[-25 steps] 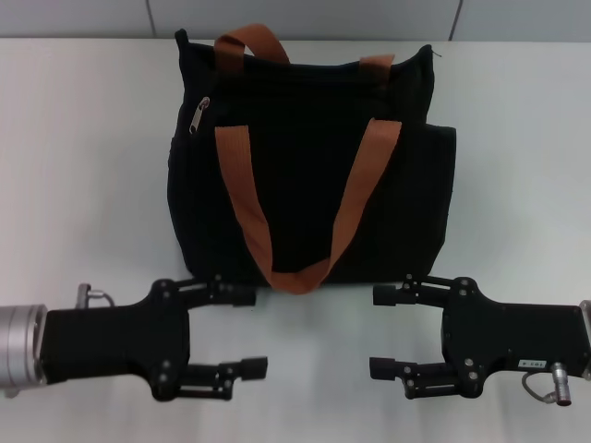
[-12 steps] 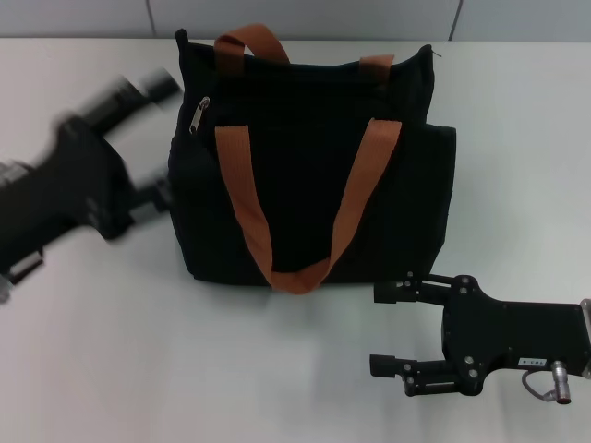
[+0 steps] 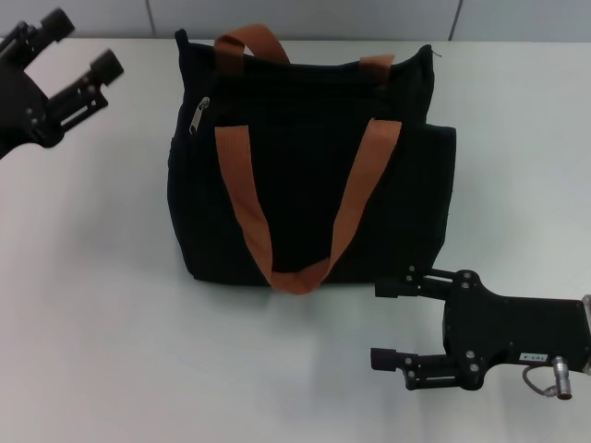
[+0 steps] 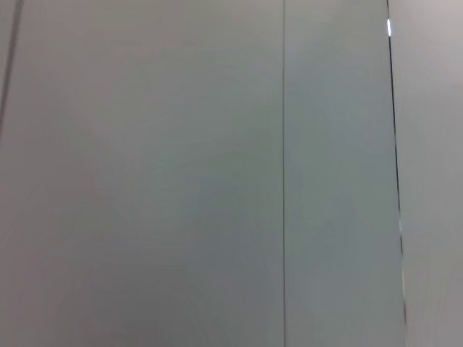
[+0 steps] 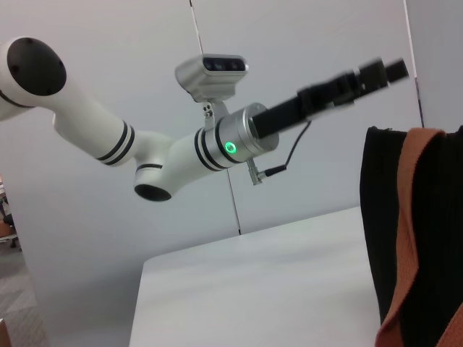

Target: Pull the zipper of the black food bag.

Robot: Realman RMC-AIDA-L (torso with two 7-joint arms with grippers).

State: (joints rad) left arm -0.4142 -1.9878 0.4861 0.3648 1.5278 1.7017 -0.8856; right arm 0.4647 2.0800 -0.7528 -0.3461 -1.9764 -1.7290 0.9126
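Black and boxy, the right gripper (image 3: 388,323) rests nearest the robot on the white table (image 3: 102,305), its two fingers spread wide with nothing between them, just in front of the lower right corner of the black food bag (image 3: 309,161) and idle. Beyond it the bag lies on the table with one orange-brown handle (image 3: 305,208) draped in a long loop down its front face and the other handle (image 3: 249,41) arching over the top edge. The zipper (image 3: 199,115) shows as a small silver slider with its pull tab hanging, set near the bag's upper left corner, at the left end of a dark track that seems to run rightward along the top. Farthest off, the left gripper (image 3: 78,44) hangs in the air above the table's far left corner, well apart from the bag, its fingers held wide and empty; its own wrist camera sees only a plain grey wall (image 4: 217,173). The step in hand looks like the approach to the pull tab, with nothing yet grasped. To do it well, the left gripper should come down and in toward the tab, pinch the tab itself and not the fabric, and pull along the line of the track; the right gripper could steady the bag, which may slide.
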